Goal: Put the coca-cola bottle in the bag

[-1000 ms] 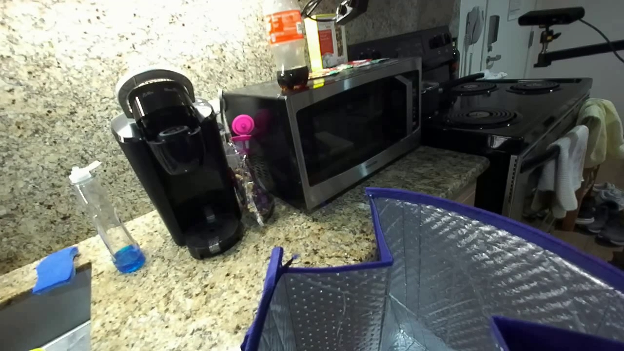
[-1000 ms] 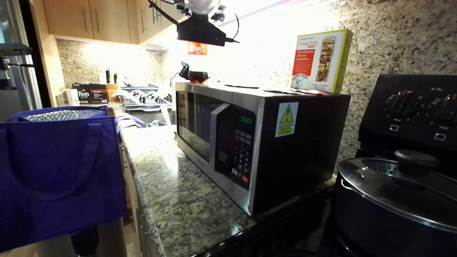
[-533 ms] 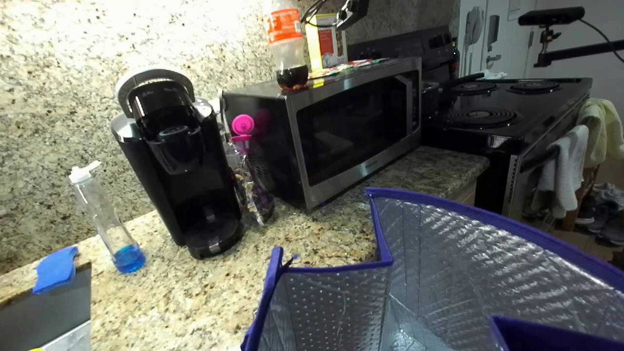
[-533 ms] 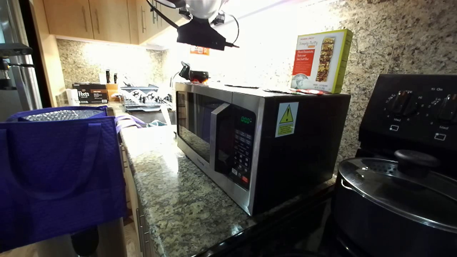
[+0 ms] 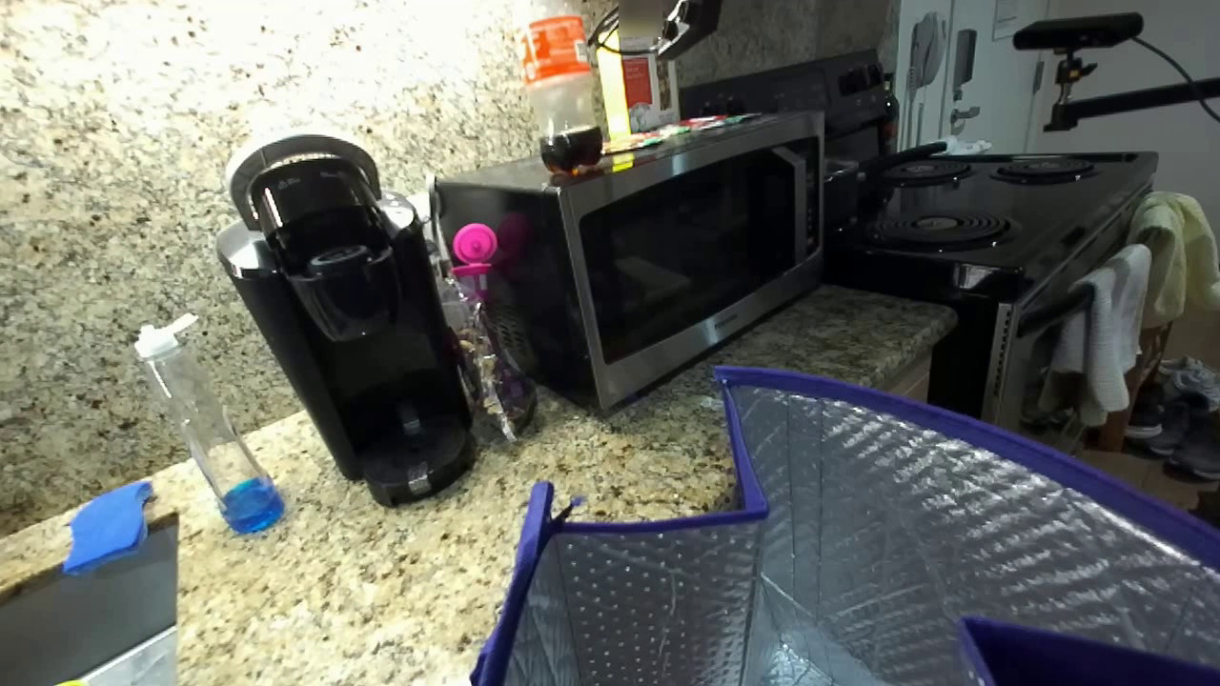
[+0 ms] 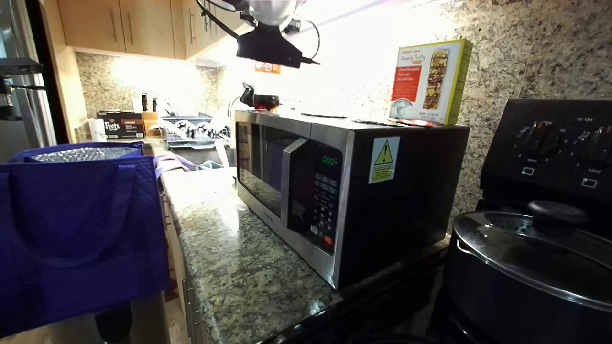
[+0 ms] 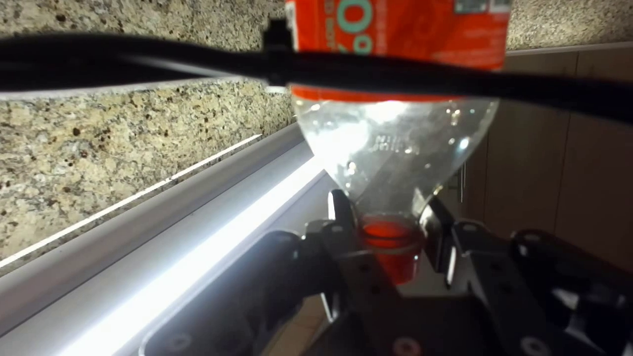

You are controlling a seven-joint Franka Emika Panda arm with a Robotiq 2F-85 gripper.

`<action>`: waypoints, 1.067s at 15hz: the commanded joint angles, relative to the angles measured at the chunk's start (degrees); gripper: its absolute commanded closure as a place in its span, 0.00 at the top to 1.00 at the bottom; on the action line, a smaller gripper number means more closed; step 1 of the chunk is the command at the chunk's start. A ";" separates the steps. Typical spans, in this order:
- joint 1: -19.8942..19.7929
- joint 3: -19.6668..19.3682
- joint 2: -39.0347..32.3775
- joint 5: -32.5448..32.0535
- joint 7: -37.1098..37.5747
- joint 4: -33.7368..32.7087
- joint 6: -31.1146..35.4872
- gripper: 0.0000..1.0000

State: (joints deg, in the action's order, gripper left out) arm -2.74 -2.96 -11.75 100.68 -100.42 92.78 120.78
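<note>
Wrist view: gripper (image 7: 389,210) drawn in to neck width, a finger (image 7: 437,237) against each side of the cola bottle (image 5: 562,95), which it holds by the neck; red cap (image 7: 399,269) between the fingers. A dark cable (image 7: 376,74) passes in front of the orange label (image 7: 425,29). In both exterior views the bottle is upright at the top of the microwave (image 5: 705,248), by the front corner farther from the stove (image 5: 1029,229); whether the base bears there, cannot tell. The microwave occupies the back corner of the counter (image 5: 334,591) beside the stove; a coffee maker (image 5: 343,314) stands near the back edge, on its other side. A box (image 6: 425,81) stands on the microwave's stove end. The bag (image 5: 944,514) gapes just off the counter's front edge, silver lining showing, well apart from the bottle.
</note>
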 commanded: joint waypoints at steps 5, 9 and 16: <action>1.19 1.13 7.35 -0.38 -7.38 4.81 -4.85 0.11; 2.92 2.55 11.89 -0.79 -10.54 10.13 -6.36 0.11; 4.45 4.25 22.99 -9.11 -12.46 28.53 -19.65 0.11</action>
State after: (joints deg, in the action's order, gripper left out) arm 1.71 0.89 4.62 94.88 -110.45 112.42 105.42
